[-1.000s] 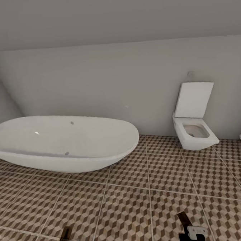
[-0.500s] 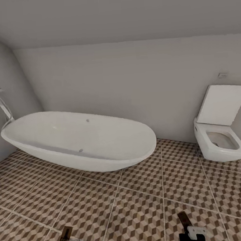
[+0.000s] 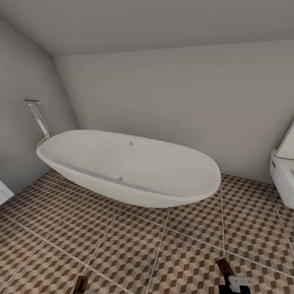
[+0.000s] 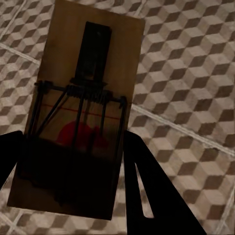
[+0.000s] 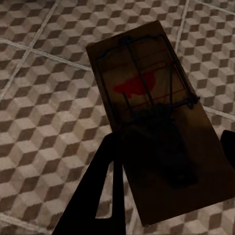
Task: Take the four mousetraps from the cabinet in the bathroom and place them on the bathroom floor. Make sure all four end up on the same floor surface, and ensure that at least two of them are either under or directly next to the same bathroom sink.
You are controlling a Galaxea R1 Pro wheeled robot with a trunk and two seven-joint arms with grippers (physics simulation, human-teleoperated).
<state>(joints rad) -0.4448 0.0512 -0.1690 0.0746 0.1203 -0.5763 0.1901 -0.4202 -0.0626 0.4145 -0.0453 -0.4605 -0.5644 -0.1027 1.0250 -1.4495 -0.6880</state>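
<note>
Your left gripper (image 4: 73, 161) is clamping 1 mousetrap (image 4: 81, 107) between its 2 dark fingers (image 4: 147, 186), gripping the near end of the board so that its long axis is running straight out along the fingers, with the wire spring and red mark facing the wrist camera. Your right gripper (image 5: 166, 166) is doing the same with a 2nd mousetrap (image 5: 152, 103), pinched at its near end and pointing outward over the bathroom floor (image 5: 44, 98), tilted a little across the fingers. Both traps are hanging clear above the cube-patterned tiles, not touching them. In the head view, the tips of the 2 traps are peeking up at the lower edge, left (image 3: 80, 284) and right (image 3: 223, 266), about level with each other, so neither arm is nearer any target. Beyond them the white bathtub (image 3: 135, 169) is lying ahead with its tall chrome tap (image 3: 36, 117), and a toilet (image 3: 291, 176) is sitting at the right. You are probably needing to turn on toward the sink before lowering either board.
</note>
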